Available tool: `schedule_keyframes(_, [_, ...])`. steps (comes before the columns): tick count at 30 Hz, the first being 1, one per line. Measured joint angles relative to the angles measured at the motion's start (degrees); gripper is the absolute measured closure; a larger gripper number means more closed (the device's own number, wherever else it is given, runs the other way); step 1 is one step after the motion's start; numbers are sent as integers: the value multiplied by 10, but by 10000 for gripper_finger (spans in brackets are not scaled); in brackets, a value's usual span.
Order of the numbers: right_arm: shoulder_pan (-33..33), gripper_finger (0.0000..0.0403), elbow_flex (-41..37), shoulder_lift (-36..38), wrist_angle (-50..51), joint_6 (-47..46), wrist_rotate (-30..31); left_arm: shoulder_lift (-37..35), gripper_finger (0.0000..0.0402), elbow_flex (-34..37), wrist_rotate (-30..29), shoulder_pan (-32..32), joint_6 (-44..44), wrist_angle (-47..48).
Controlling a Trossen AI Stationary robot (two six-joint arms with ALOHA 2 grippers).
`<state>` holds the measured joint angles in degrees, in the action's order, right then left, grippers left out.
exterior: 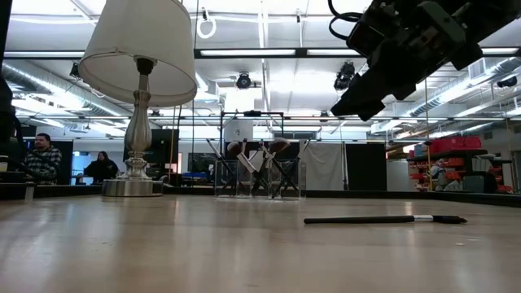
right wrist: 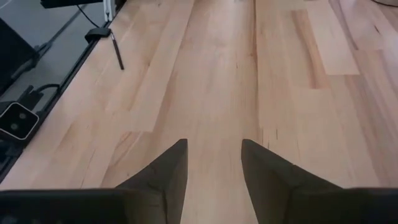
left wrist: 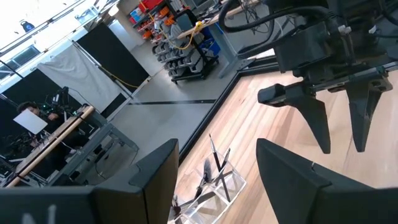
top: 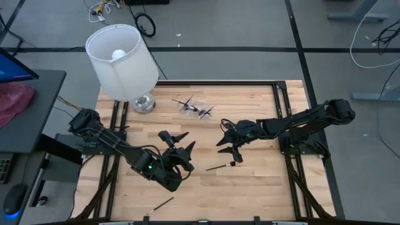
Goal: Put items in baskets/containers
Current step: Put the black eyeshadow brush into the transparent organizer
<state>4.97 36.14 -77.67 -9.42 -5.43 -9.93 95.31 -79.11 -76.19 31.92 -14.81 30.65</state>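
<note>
On the left of the pale wooden desk (top: 262, 187) stands the lamp with the white drum shade and silver base (top: 122, 59), near the far edge. In front of it, high over the boards, hangs the left claw (top: 181, 145), its two dark fingers spread wide with nothing between them. Near the front edge lies one thin dark-handled makeup brush (top: 161, 204), flat on the wood. Moving along: the small clear plastic container (top: 195, 108) sits toward the far edge, near the lamp base, with several dark-handled brushes (exterior: 259, 159) leaning crosswise inside it. Further right, the right claw (top: 228, 147) hovers above the desk, fingers parted and empty. Just beside its tips, another slim dark brush with a pale ferrule (top: 220, 166) lies flat on the boards, apart from the fingers.
</note>
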Motion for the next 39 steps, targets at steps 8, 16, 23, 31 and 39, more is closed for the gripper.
schedule_keyframes(8, [0, 248, 0, 0, 0, 5, 0, 0, 181, 0, 0, 0, 0, 0])
schedule_keyframes(16, [0, 248, 0, 0, 1, 18, 0, 0, 181, 0, 0, 0, 0, 0])
schedule_keyframes(23, [0, 248, 0, 0, -21, 20, 0, 0, 181, 0, 0, 0, 0, 0])
schedule_keyframes(31, [0, 248, 0, 0, -55, 15, 0, 0, 181, 0, 0, 0, 0, -1])
schedule_keyframes(39, [0, 248, 0, -1, -56, 25, 0, 0, 181, 0, 0, 0, 0, -26])
